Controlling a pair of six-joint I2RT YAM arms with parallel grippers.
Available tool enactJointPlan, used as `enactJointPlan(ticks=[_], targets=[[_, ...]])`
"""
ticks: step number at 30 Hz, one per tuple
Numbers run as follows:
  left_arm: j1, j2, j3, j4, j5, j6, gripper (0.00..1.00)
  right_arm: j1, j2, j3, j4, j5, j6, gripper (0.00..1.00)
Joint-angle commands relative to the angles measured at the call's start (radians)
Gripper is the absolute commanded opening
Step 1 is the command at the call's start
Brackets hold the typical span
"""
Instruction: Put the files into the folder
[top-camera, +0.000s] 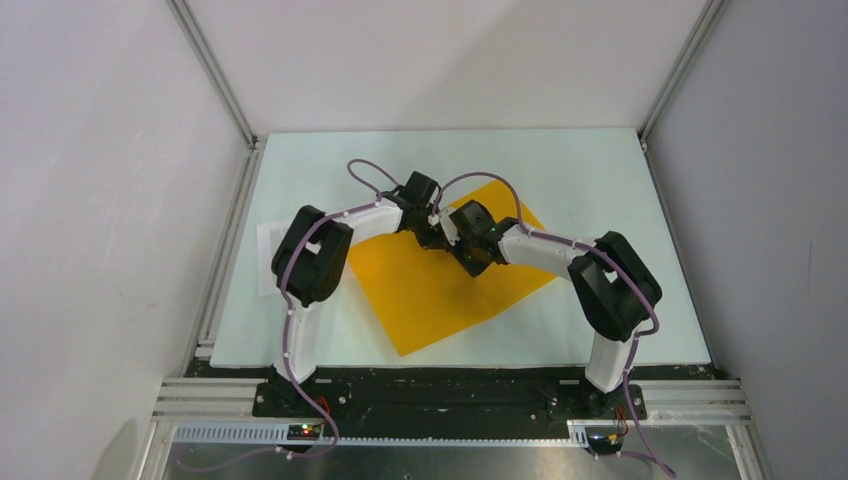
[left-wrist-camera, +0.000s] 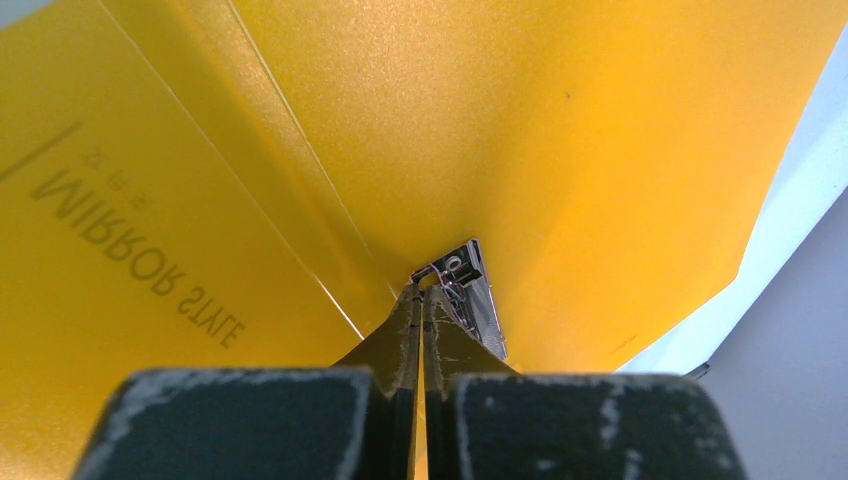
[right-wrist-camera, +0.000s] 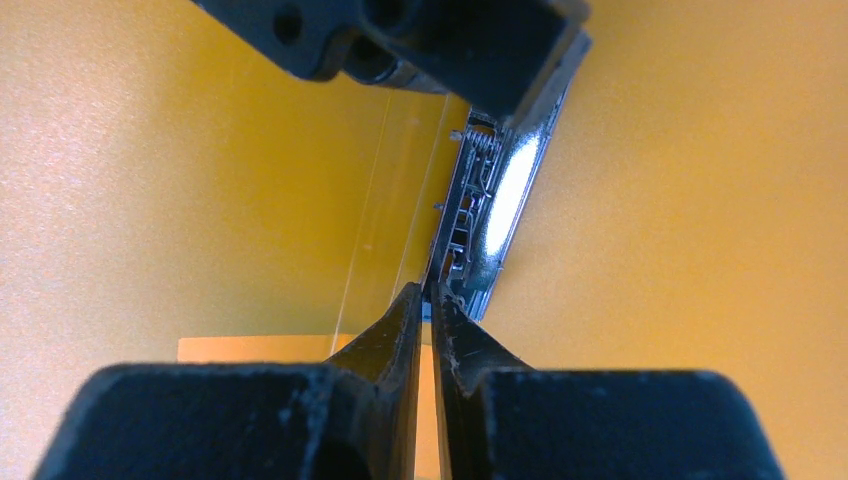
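The orange-yellow folder (top-camera: 440, 290) lies open and flat in the middle of the table, turned at an angle. Its metal clip (left-wrist-camera: 478, 290) runs along the spine fold and also shows in the right wrist view (right-wrist-camera: 492, 205). My left gripper (left-wrist-camera: 421, 290) is shut, with its tips against one end of the clip. My right gripper (right-wrist-camera: 430, 288) is shut, with its tips at the clip's other end. The two grippers meet over the folder's far part, left (top-camera: 432, 228) and right (top-camera: 465, 245). The files (top-camera: 266, 262) are white sheets at the left, mostly hidden under my left arm.
The pale table mat (top-camera: 600, 180) is walled by white panels with aluminium rails (top-camera: 225, 260) along its edges. The left gripper's body (right-wrist-camera: 430, 40) hangs close above the clip in the right wrist view. The folder's inner face carries mirrored print (left-wrist-camera: 140, 255).
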Motion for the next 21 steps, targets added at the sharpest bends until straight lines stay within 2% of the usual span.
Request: enactJointPlan(ticks=[1, 16, 21], targets=[[0.017, 0.043, -0.010, -0.091, -0.068, 0.025, 0.00, 0.006, 0.044, 0.001, -0.110, 0.042, 0.009, 0.11], [0.027, 0.037, -0.004, -0.088, -0.064, 0.034, 0.00, 0.061, 0.118, -0.008, -0.172, 0.076, -0.014, 0.06], [0.027, 0.038, -0.005, -0.086, -0.061, 0.044, 0.00, 0.075, 0.146, -0.009, -0.197, 0.134, -0.034, 0.05]])
